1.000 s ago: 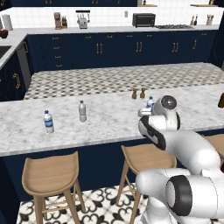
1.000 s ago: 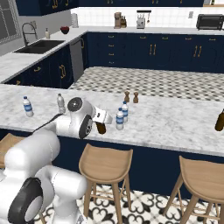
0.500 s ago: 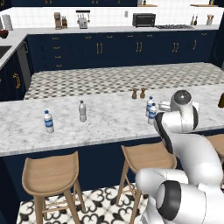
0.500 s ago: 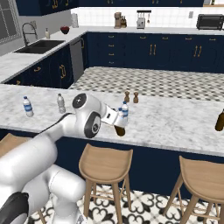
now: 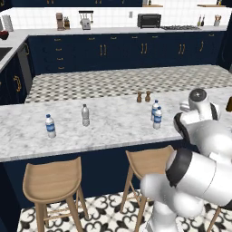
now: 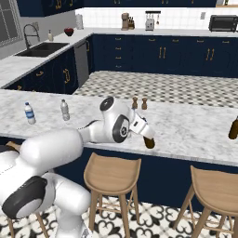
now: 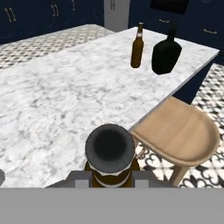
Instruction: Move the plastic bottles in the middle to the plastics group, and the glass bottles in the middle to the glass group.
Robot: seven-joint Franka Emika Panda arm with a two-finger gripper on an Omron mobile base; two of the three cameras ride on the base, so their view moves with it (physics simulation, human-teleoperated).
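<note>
My gripper [image 6: 142,129] is shut on the slim dark-brown glass bottle [image 6: 149,141] and carries it tilted, just above the counter's front edge. In the hand view I see this bottle [image 7: 109,149] from its top, between my fingertips [image 7: 81,179]. The two plastic bottles [image 5: 155,108] [image 5: 157,118] stand together mid-counter, left of the arm. The plastics group, a blue-labelled bottle [image 5: 50,126] and a plain greyish one [image 5: 85,114], stands far left. The glass group's brown long-necked bottle [image 7: 138,45] stands far right, ahead of the hand [image 6: 234,128].
Two small brown shakers [image 5: 139,97] [image 5: 147,96] stand behind the water bottles. A squat dark bottle [image 7: 166,55] sits beside the glass group's bottle. Wooden stools [image 7: 183,131] [image 6: 113,173] line the marble counter's [image 5: 113,124] front. A sink [image 6: 42,48] lies at the far left.
The arm has swung to the right along the counter's front with the brown bottle in its grip. The two water bottles now show clear of the arm in the left base view.
</note>
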